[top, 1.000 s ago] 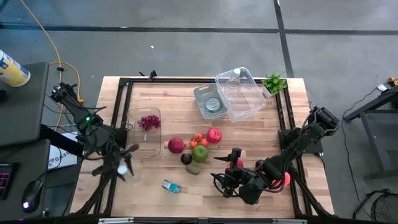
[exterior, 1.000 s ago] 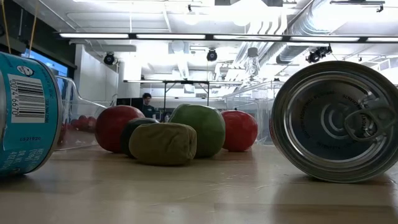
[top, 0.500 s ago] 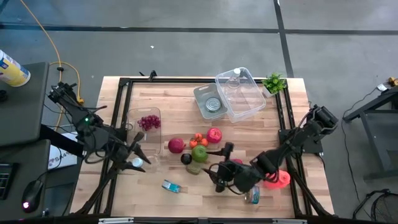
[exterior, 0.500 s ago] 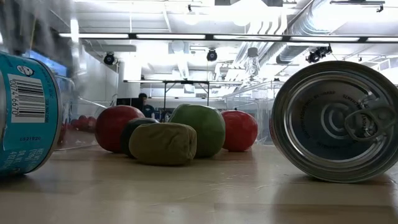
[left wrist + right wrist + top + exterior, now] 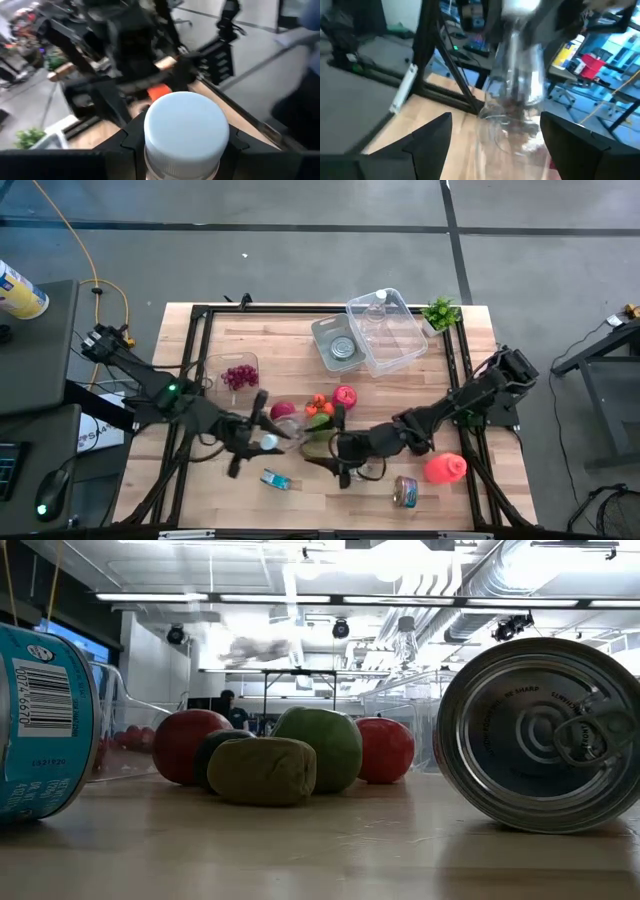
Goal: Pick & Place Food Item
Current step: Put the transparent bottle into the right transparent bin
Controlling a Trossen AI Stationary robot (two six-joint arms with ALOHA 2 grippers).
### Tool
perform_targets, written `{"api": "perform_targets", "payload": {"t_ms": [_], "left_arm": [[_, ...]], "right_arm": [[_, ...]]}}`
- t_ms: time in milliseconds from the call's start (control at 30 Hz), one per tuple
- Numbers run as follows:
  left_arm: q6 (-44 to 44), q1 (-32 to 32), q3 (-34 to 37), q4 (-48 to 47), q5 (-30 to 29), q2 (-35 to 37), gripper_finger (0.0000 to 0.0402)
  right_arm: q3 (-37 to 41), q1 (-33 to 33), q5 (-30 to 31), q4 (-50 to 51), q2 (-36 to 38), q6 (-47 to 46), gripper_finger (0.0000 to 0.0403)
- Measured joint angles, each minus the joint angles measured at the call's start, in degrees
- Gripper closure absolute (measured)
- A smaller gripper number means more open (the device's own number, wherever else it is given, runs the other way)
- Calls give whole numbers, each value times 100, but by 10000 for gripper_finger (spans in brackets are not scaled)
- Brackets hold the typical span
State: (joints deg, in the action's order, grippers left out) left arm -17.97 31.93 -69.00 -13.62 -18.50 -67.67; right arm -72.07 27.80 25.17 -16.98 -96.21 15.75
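A capped bottle [image 5: 186, 131] is clamped in the left gripper [image 5: 262, 442]; the right gripper [image 5: 338, 450] is held apart near the fruit [image 5: 318, 420].

A wooden table [image 5: 260, 330] carries a clear bin [image 5: 385, 330] at upper right, clustered fruit [image 5: 315, 415] mid-frame, and a can [image 5: 405, 492] at lower right.

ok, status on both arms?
Left gripper shut on clear bottle, mid-table. Right gripper open, fingers either side of bottle. Fruit pile right behind.
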Motion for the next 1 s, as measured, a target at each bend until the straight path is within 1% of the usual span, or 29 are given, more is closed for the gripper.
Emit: {"api": "perform_targets", "payload": {"t_ms": [100, 200, 267, 333, 467, 533, 600, 767, 900, 1000], "left_arm": [[-160, -193, -81, 333, -4, -187, 267], [-181, -353, -97, 480, 32, -274, 267], [-196, -417, -117, 557, 65, -288, 267], [-189, -457, -117, 554, 59, -287, 267], [-193, -490, -115, 563, 116, -307, 267], [-192, -478, -115, 615, 92, -301, 267], [-180, -478, -115, 674, 112, -301, 267], [-290, -473, -115, 724, 112, -301, 267], [-342, -496, -110, 807, 48, -322, 267], [-344, -550, -110, 844, 66, -345, 267]], "right_arm": [[-16, -18, 59, -360, -93, 168, 113], [1, 32, 530, -526, -124, 524, 113], [2, 34, 691, -638, -121, 762, 113], [2, 33, 867, -746, -120, 842, 113], [-5, 25, 1615, -798, -120, 910, 113], [-5, 3, 1728, -797, -122, 973, 113], [-7, -53, 1592, -864, -158, 976, 113], [-7, -252, 908, -896, -190, 924, 113], [-1, -417, 863, -1105, -268, 824, 113], [-3, -534, 547, -1127, -268, 764, 113]]}}
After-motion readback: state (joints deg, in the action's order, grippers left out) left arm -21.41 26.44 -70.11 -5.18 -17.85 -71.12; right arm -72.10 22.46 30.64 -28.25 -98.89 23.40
